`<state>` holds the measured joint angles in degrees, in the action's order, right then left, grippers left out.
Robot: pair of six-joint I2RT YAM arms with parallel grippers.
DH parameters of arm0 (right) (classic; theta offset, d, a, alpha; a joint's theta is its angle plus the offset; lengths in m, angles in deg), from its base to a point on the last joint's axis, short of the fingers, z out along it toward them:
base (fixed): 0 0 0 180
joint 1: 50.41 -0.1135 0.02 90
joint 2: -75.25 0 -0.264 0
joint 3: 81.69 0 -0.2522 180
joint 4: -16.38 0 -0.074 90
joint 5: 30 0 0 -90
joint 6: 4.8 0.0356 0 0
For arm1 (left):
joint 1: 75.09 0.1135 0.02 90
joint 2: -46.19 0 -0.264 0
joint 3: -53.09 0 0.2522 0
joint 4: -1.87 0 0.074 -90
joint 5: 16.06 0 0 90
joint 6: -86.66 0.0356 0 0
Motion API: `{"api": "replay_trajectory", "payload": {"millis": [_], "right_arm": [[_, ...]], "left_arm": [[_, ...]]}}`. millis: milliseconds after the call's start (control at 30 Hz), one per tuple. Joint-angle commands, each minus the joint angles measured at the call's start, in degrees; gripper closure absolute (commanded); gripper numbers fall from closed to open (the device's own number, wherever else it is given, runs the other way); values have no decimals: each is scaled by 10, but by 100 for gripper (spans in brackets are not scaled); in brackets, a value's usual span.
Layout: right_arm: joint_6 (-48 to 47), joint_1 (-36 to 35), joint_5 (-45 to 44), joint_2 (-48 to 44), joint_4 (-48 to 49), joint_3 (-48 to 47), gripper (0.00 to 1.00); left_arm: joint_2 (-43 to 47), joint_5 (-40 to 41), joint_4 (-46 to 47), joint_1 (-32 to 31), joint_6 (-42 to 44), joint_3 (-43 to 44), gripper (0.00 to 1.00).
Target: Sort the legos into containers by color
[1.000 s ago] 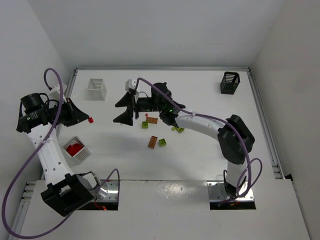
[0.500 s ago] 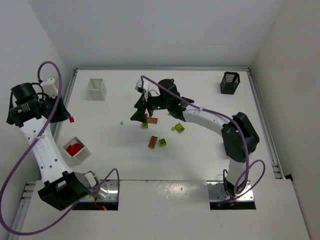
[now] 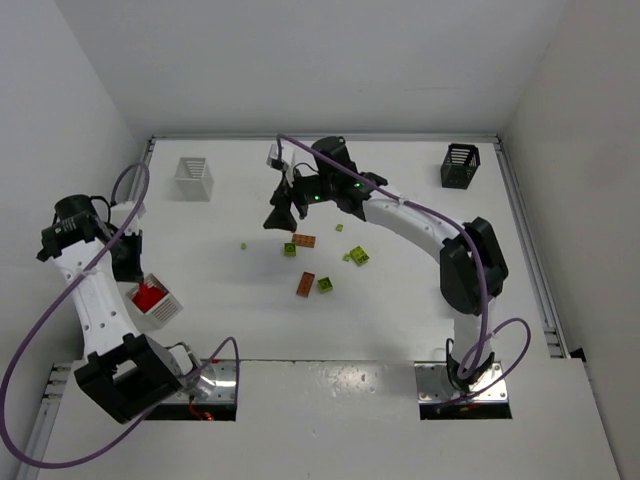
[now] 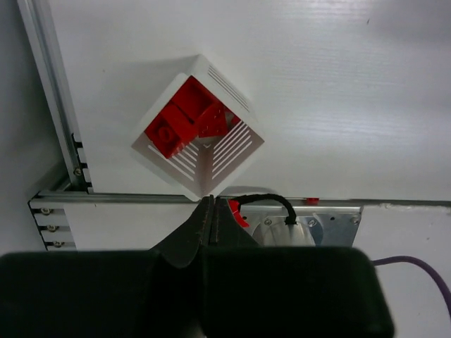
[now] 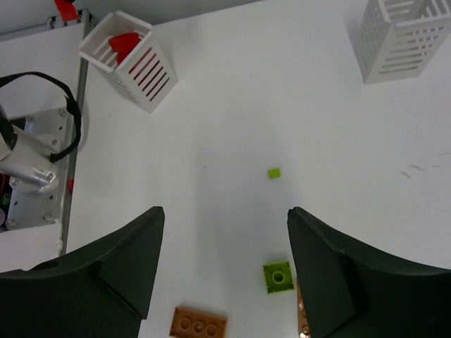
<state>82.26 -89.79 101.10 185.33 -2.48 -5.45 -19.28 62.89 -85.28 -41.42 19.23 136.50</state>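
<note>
My left gripper (image 4: 211, 201) is shut, and a sliver of a red lego (image 4: 238, 211) shows against its fingertip. It hangs at the near corner of a white basket (image 4: 232, 148) holding red legos (image 4: 184, 121); in the top view the gripper (image 3: 128, 264) is just left of that basket (image 3: 170, 309). My right gripper (image 5: 225, 210) is open and empty above the table; it also shows in the top view (image 3: 283, 212). Below it lie a green lego (image 5: 278, 276), an orange-brown plate (image 5: 199, 324) and a tiny yellow-green piece (image 5: 274, 172).
A second white basket (image 3: 193, 178) stands at the back left, and a black basket (image 3: 459, 165) at the back right. More legos lie mid-table: orange-brown (image 3: 305, 284), green (image 3: 325, 285) and yellow-green (image 3: 355, 256). An aluminium rail (image 4: 141, 198) edges the table.
My left arm has swung toward the near side and down, carrying the red lego from the left table edge to the basket of red legos. My right gripper has moved right and slightly toward the back.
</note>
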Motion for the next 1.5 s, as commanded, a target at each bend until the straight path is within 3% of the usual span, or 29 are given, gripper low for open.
{"api": "replay_trajectory", "payload": {"millis": [0,400,567,700,967,1067,1233,1267,1333,1467], "right_arm": [[-11,4,2,12,-34,-26,30],[-27,20,-47,6,-45,3,30],[-27,32,-59,6,-56,8,30],[0,47,-65,6,-51,18,31],[1,94,-90,28,-81,24,59],[-35,100,-108,57,-127,-16,63],[-29,85,-158,122,-183,-97,66],[-20,80,-158,137,-193,-118,58],[19,71,-171,137,-180,-119,52],[144,27,-340,159,-153,-133,57]], "left_arm": [[19,17,19,-4,28,-28,100],[-14,23,120,-4,18,-77,96],[-42,2,113,-4,24,-60,75],[-48,-15,103,-4,29,-49,50],[16,-121,90,-4,29,26,45],[16,-154,90,-4,10,53,43],[-5,-179,77,-4,-26,72,43],[-5,-180,77,-4,-33,72,43],[-5,-162,93,-4,-57,72,44],[-5,-150,112,-4,-83,72,44]]}}
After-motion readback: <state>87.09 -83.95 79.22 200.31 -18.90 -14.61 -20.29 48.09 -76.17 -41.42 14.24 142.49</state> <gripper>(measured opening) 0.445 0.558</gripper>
